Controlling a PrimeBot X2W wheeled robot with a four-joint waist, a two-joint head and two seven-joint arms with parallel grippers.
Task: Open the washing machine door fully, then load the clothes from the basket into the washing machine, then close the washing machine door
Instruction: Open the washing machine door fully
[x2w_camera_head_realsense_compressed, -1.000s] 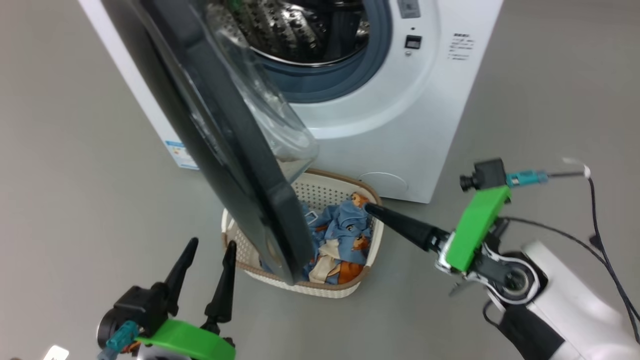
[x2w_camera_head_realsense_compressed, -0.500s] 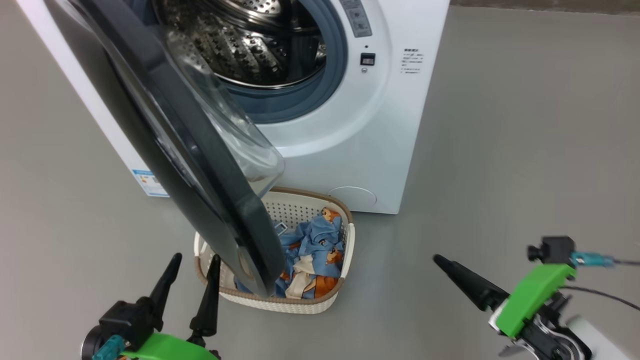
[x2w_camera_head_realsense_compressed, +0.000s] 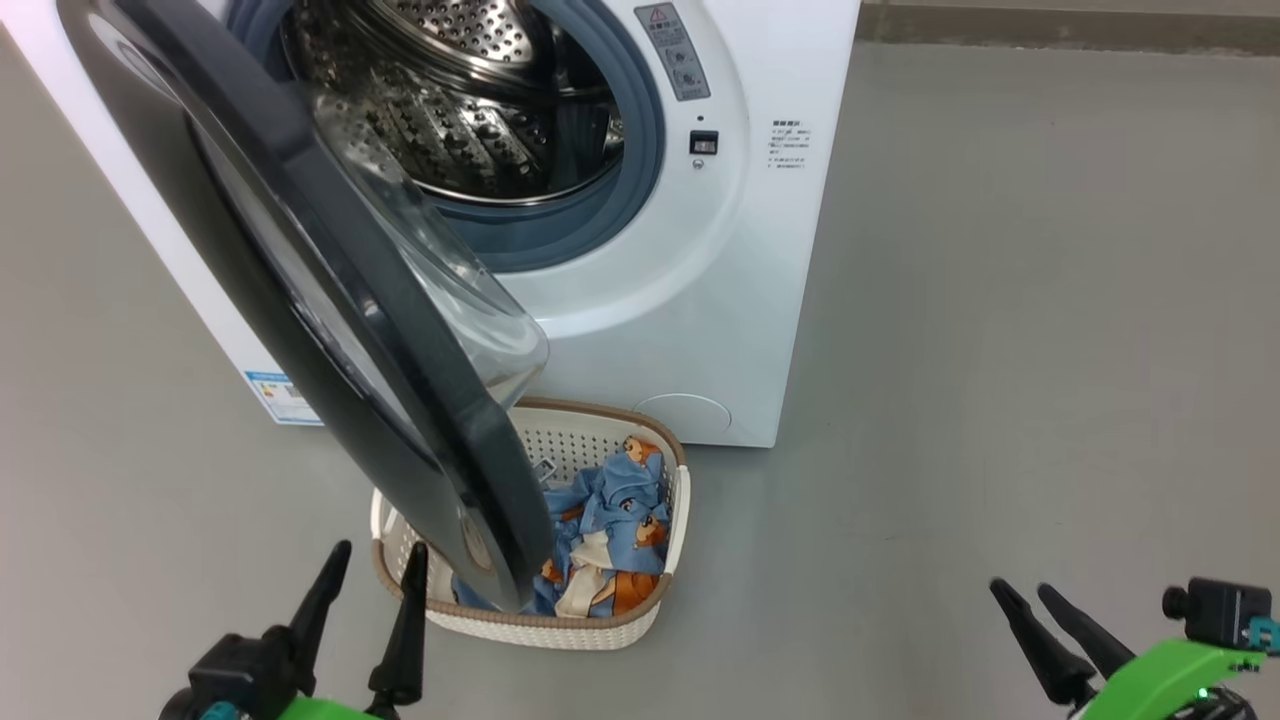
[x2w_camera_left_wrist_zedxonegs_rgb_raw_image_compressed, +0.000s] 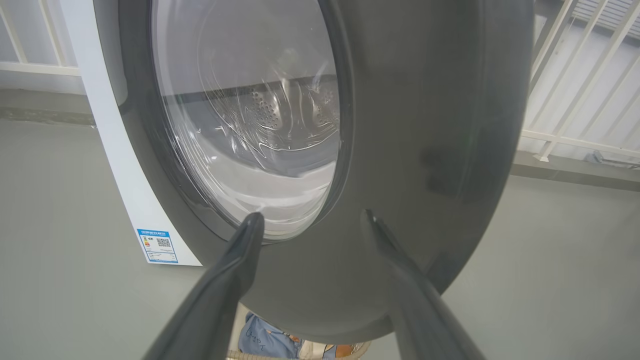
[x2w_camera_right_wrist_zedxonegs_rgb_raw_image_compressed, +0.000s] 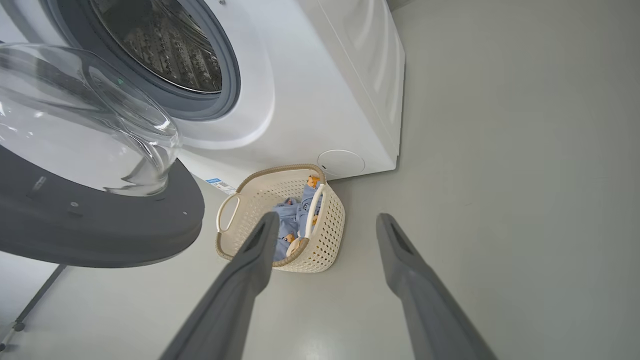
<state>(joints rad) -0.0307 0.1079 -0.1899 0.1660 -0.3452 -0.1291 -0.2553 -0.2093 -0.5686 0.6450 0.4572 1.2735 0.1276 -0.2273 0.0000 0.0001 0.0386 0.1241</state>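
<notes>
Door step: the washing machine door (x2w_camera_head_realsense_compressed: 400, 420) stands swung out from the washing machine (x2w_camera_head_realsense_compressed: 700, 300), its lower edge hanging above the left part of the basket (x2w_camera_head_realsense_compressed: 540, 630). Judging by that angle, it may need more swing to count as fully open.
Loading step: not begun. The clothes (x2w_camera_head_realsense_compressed: 610, 510), blue bear-print with some cream cloth, lie bundled inside the basket. The visible part of the steel drum (x2w_camera_head_realsense_compressed: 470, 100), up behind the basket, shows bare metal.
Closing step: left for last.
Basket: on the grey floor (x2w_camera_head_realsense_compressed: 1000, 350), right in front of the machine's base.
Left gripper (x2w_camera_head_realsense_compressed: 380, 548): fingers apart and empty, tips just beside the basket's near-left corner. In the left wrist view they point at the door's outer face, close to it but seemingly not touching.
Right gripper (x2w_camera_head_realsense_compressed: 1020, 587): fingers wide apart, holding nothing, well apart from the basket on its right, low over the floor.
Hidden: the door covers the basket's left side and whatever cloth lies there, so the bundle's full extent is unclear.
Cut off: the machine's top, the door's hinge side and both wrists run past the frame edges.
Hard to make out: the drum's deeper part is dark; the small print on the machine's front is unreadable.
</notes>
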